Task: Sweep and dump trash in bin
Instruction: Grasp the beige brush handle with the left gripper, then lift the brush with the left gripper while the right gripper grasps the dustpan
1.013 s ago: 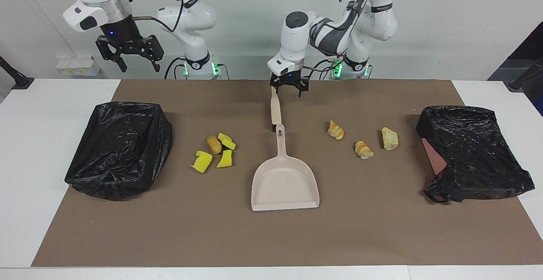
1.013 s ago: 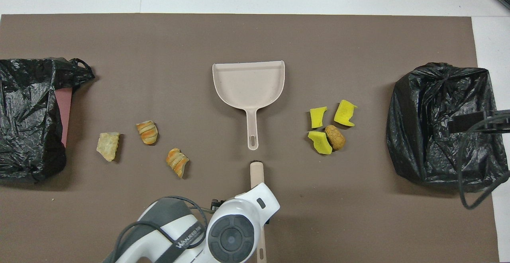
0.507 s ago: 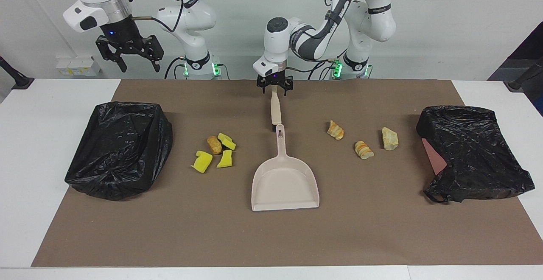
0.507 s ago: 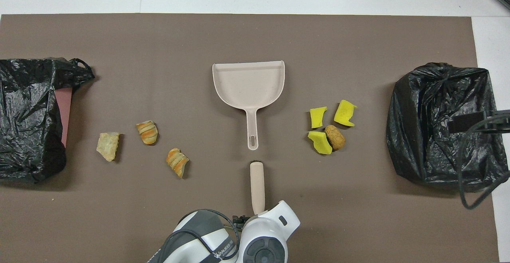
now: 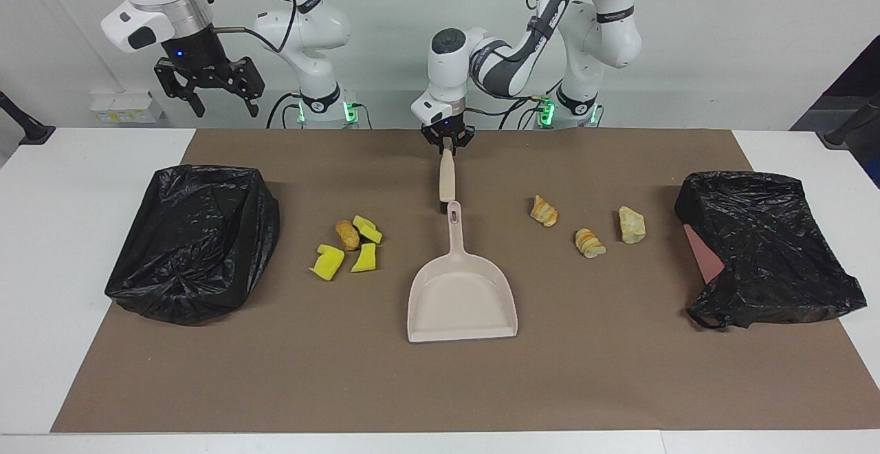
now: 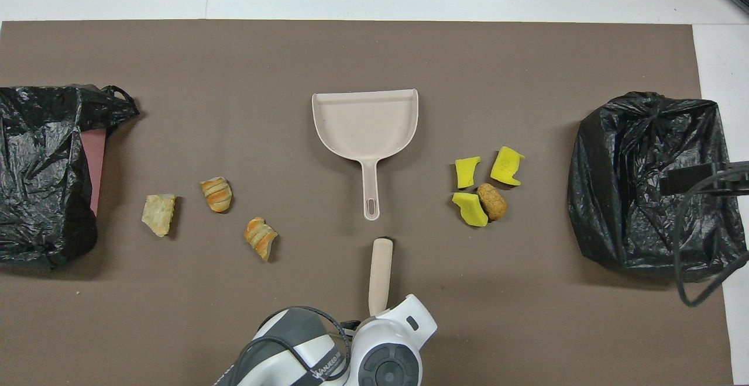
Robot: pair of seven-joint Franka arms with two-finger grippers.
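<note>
The trash lay in two groups on the bench, sponge bits (image 5: 347, 252) and bread pieces (image 5: 590, 227) flanking the dustpan (image 5: 462, 296), while the left hand (image 5: 447, 143) was closing on the brush (image 5: 447, 179) handle, and the right hand (image 5: 210, 86) waited spread apart above the bench's edge.

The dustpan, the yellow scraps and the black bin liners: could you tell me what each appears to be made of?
The dustpan looks like matte beige moulded plastic: smooth and uniform, with a slotted hanging hole. The yellow scraps seem to be sponge foam: soft cut edges, dull surface. The bin liners appear to be thin glossy plastic film, crinkled and catching highlights.
</note>
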